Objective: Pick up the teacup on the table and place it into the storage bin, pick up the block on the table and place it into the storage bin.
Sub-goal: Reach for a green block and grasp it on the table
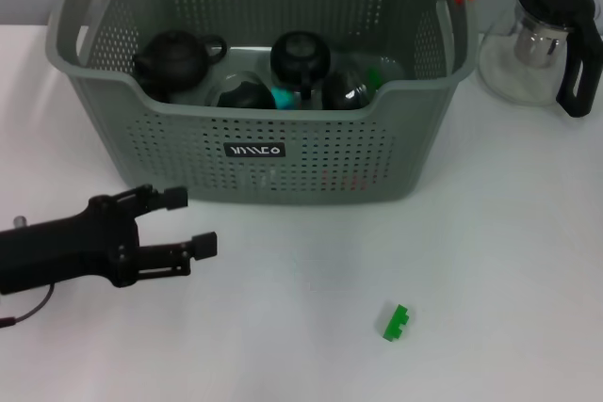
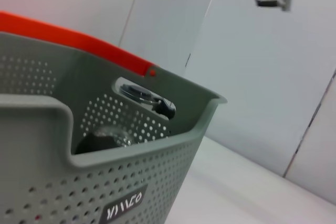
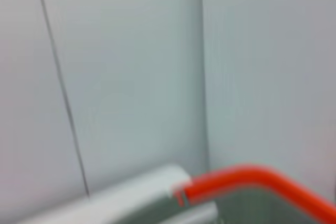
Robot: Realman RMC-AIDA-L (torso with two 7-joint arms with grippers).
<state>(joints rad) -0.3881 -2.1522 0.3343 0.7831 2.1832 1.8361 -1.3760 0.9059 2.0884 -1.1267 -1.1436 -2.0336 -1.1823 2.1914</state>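
The storage bin (image 1: 311,152), a grey-green perforated basket with orange handle ends, stands at the back middle of the white table. Inside it lie a black teapot (image 1: 174,58) and several dark round tea pieces (image 1: 300,56); I cannot tell which is the teacup. A small green block (image 1: 397,321) lies on the table in front of the bin, to the right. My left gripper (image 1: 193,221) is open and empty, low over the table in front of the bin's left corner, far left of the block. The bin also shows in the left wrist view (image 2: 52,182). My right gripper is out of view.
A glass teapot with a black lid and handle (image 1: 542,40) stands on the table right of the bin. The right wrist view shows only a wall and the bin's orange handle (image 3: 247,177).
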